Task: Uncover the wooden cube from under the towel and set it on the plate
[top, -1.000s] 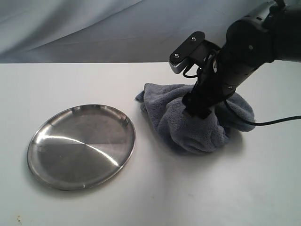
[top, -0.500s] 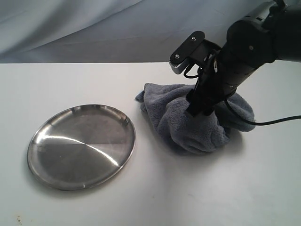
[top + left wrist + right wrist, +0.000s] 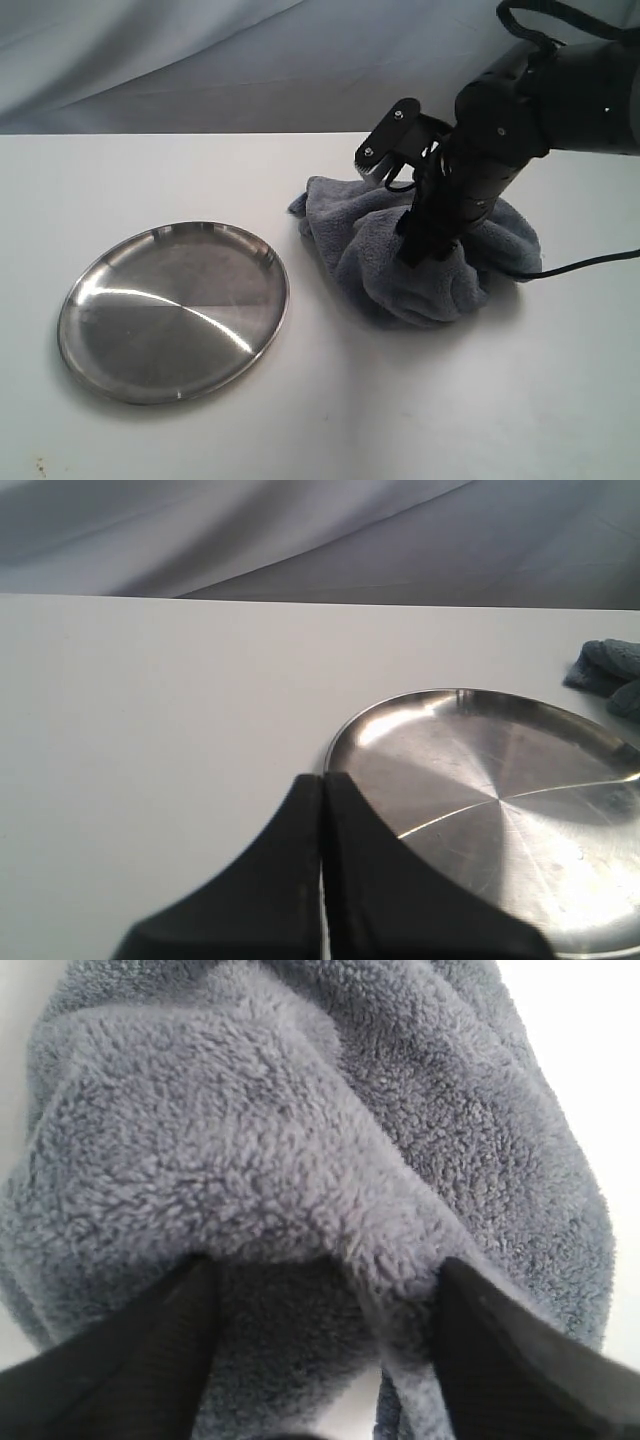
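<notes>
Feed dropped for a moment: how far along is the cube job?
Nothing finished: the plate is bare, and no cube shows. In hand: the right gripper straddles a fold of the bunched towel. Remaining: lift the towel away, pick up the cube, plate it.

One steel plate (image 3: 170,312), one blue-grey towel (image 3: 375,262) and one black arm (image 3: 560,95) on one white table (image 3: 420,410).

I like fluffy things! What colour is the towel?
Blue-grey towel, best in right wrist view.
</notes>
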Robot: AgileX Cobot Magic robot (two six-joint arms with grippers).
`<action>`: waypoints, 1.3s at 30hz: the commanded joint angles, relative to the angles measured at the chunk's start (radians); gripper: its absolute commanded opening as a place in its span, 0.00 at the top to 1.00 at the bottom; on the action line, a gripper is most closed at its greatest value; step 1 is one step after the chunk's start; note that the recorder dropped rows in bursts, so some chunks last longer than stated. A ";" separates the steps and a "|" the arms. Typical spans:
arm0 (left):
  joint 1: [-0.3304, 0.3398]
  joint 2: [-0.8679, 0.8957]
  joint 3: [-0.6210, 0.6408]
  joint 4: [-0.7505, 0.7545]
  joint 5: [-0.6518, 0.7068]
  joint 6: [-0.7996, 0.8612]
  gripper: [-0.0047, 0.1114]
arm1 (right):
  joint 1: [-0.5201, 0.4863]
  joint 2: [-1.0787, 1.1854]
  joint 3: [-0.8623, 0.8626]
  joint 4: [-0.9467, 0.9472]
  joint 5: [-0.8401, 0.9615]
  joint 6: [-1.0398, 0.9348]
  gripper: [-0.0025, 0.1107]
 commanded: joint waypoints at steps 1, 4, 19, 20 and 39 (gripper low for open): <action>0.001 -0.003 0.005 0.000 -0.010 0.001 0.96 | -0.009 0.016 -0.001 -0.020 0.013 -0.003 0.72; 0.001 -0.003 0.005 0.000 -0.010 0.001 0.96 | -0.009 0.016 -0.003 -0.023 0.015 -0.003 0.94; 0.001 -0.003 0.005 0.000 -0.010 0.001 0.96 | -0.009 -0.125 -0.064 0.029 0.064 -0.007 0.98; 0.001 -0.003 0.005 0.000 -0.010 0.001 0.96 | -0.009 -0.135 -0.064 0.029 0.066 -0.007 0.98; 0.001 -0.003 0.005 0.000 -0.010 0.001 0.96 | -0.009 -0.400 -0.064 0.056 -0.141 -0.013 0.98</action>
